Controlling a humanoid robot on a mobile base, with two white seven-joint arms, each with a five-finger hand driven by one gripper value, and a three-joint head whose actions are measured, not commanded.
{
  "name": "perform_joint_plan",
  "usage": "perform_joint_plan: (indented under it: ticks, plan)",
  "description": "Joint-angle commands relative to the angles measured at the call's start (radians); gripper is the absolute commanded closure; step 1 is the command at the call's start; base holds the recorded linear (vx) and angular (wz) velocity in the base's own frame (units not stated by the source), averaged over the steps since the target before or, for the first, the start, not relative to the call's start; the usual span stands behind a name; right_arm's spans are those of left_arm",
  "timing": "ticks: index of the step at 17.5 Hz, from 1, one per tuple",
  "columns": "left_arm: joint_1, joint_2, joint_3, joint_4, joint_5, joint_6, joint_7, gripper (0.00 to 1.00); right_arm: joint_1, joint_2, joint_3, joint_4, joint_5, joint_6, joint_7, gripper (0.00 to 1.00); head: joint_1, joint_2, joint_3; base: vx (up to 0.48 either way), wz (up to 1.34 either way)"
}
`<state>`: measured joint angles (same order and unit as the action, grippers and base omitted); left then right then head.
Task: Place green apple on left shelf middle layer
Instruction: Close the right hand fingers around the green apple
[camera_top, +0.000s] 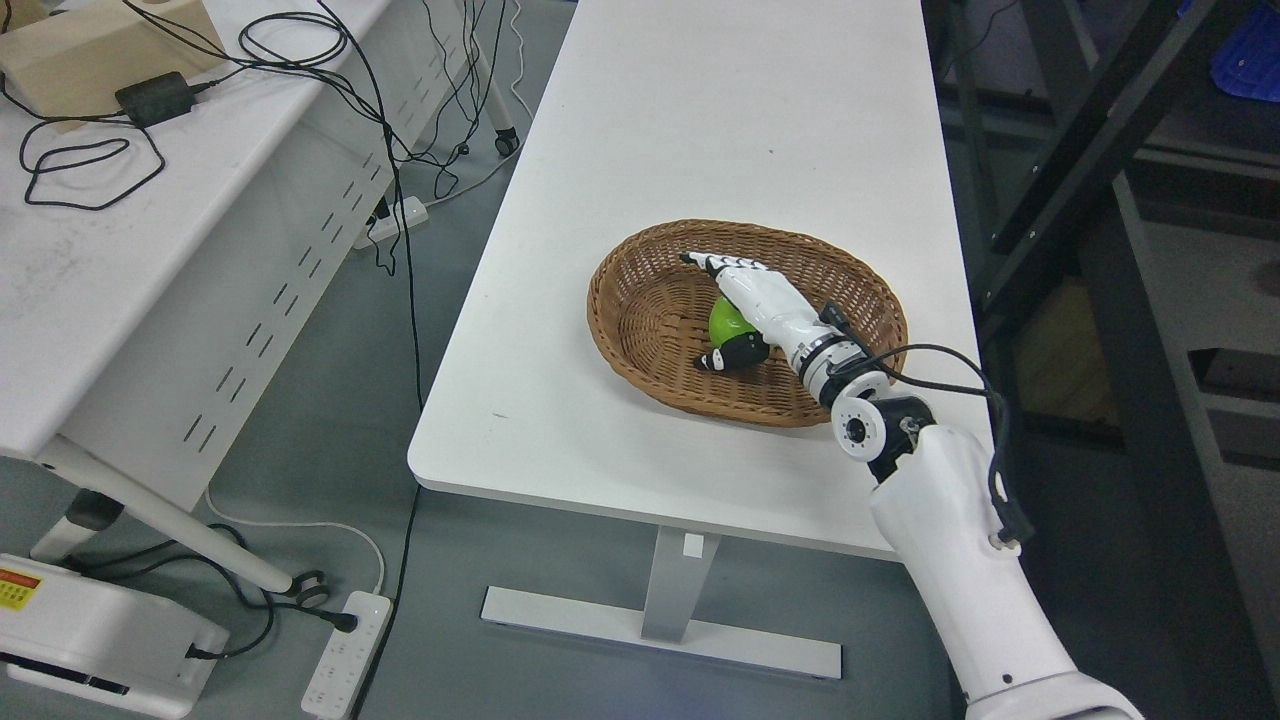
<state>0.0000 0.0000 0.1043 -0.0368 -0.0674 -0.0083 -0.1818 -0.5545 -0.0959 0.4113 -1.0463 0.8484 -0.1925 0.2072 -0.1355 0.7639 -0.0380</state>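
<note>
Inside the wicker basket (640, 300) lies the green apple (728, 320), mostly covered by the right hand (752, 305) — its fingers (712, 265) reach out flat over the fruit and its thumb (728, 357) curls along the near side, yet whether they truly grip it I cannot tell. Beneath the basket is a white table (700, 130), and to the left stands a second desk (150, 250) strewn with black cables (90, 165).

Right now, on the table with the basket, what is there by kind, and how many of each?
Basket: 1
Green apple: 1
Robot hand, the right hand, reaching into the basket over the apple: 1
Total: 3
</note>
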Motion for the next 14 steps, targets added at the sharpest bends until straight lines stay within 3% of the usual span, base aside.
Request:
perform_joint_plan:
  ticks: [1, 5, 8, 14]
  plan:
    - [-0.021, 0.017, 0.0, 0.0, 0.0, 0.001, -0.001, 0.0, 0.013, -0.079, 0.024, 0.074, -0.043, -0.008, 0.008, 0.0, 0.0, 0.0, 0.0, 0.0, 0.0]
    - [-0.021, 0.017, 0.0, 0.0, 0.0, 0.001, -0.001, 0.0, 0.015, -0.08, -0.041, 0.025, -0.051, -0.005, -0.002, 0.03, 0.0, 0.0, 0.0, 0.0, 0.0]
    - [-0.021, 0.017, 0.0, 0.0, 0.0, 0.001, -0.001, 0.0, 0.016, -0.074, -0.057, 0.005, -0.052, 0.001, -0.002, 0.42, 0.0, 0.0, 0.0, 0.0, 0.0]
    - [-0.021, 0.017, 0.0, 0.0, 0.0, 0.001, -0.001, 0.0, 0.024, -0.073, -0.089, -0.055, -0.136, -0.002, 0.012, 0.87, 0.0, 0.0, 0.0, 0.0, 0.0]
